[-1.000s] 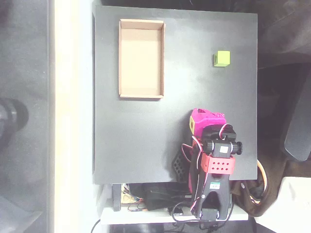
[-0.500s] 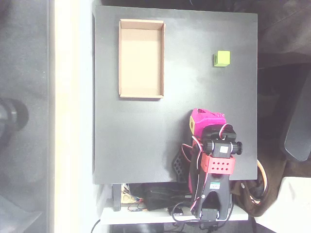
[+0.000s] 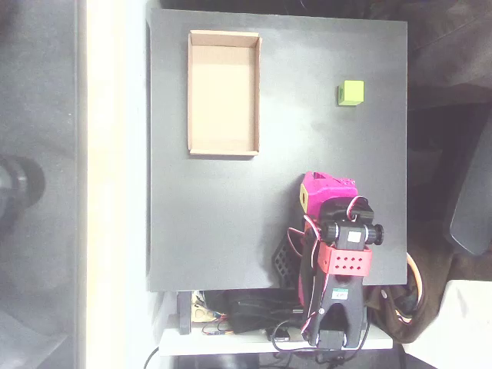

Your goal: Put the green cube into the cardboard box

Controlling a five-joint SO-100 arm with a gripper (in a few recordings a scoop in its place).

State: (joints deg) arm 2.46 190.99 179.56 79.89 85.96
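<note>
The small lime green cube (image 3: 351,92) sits alone on the black table near its upper right. The tan cardboard box (image 3: 224,93), a shallow open tray with nothing inside, lies at the upper left of the table. My magenta gripper (image 3: 319,188) is folded back over the arm's base near the lower right, well below the cube and far from the box. From above its fingers are tucked under the body, so their state is not visible. Nothing appears held.
The black table (image 3: 223,223) ends in edges on all sides, with a pale strip and floor to the left. Cables and electronics (image 3: 246,315) cluster below the table's bottom edge by the arm's base. A dark chair part (image 3: 473,200) stands at the right.
</note>
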